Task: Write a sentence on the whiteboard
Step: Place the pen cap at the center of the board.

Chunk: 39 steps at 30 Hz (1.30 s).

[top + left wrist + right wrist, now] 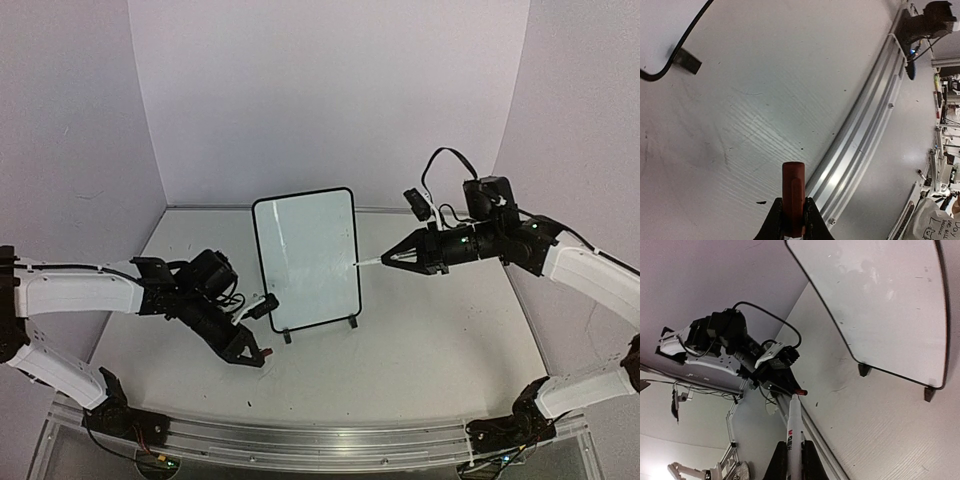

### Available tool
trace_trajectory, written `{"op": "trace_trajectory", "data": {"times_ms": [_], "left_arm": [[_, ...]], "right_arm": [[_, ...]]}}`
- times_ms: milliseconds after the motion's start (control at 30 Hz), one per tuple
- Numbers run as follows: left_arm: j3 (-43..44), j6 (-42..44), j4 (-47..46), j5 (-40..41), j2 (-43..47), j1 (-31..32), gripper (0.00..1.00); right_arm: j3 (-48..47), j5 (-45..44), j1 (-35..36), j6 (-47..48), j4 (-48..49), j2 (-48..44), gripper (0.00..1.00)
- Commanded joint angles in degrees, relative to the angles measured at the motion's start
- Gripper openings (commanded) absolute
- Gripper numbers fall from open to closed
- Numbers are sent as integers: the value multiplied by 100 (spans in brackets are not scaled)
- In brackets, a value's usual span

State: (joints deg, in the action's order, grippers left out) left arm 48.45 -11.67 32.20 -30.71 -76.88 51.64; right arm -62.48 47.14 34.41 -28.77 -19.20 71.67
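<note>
The whiteboard [305, 258] is standing upright on the table [430, 350]. To its right, the right gripper [400, 259] is pinching a white marker [368, 263], with the tip at the board's edge. Near its front left, the left gripper [257, 353] is pinching a red cap [792, 192].

Black-framed whiteboard [305, 258] stands upright, its face blank

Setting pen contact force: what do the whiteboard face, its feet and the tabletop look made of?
Whiteboard: glossy white face with soft reflections, likely melamine or coated steel; can't tell which. Feet: matte black, blocky, probably moulded plastic. Tabletop: matte white with faint grain lines in the left wrist view, so probably painted or laminated wood.
</note>
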Motion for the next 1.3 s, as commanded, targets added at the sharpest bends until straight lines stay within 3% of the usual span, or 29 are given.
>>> {"op": "trace_trajectory", "data": {"times_ms": [0, 200, 433, 800, 1100, 1267], "left_arm": [[-557, -485, -875, 1168, 250, -4, 0], [-1093, -884, -1074, 1481, 225, -4, 0], [-1248, -1808, -1043, 2801, -38, -114, 1], [-989, -1888, -1012, 3408, -408, -1014, 1], [-898, -1885, -1041, 3369, -715, -1024, 19], [-898, -1959, -1064, 3360, -658, -1023, 41]], "right_arm": [[261, -1804, -2, -22, -125, -572, 0], [483, -2190, -4, -94, -154, -905, 0], [717, -2272, -2, -258, -38, -1081, 0], [996, -2358, 5, -354, 62, -1237, 0], [1185, -2385, 9, -380, 147, -1334, 0], [1200, -2405, 9, -383, 147, -1341, 0]]}}
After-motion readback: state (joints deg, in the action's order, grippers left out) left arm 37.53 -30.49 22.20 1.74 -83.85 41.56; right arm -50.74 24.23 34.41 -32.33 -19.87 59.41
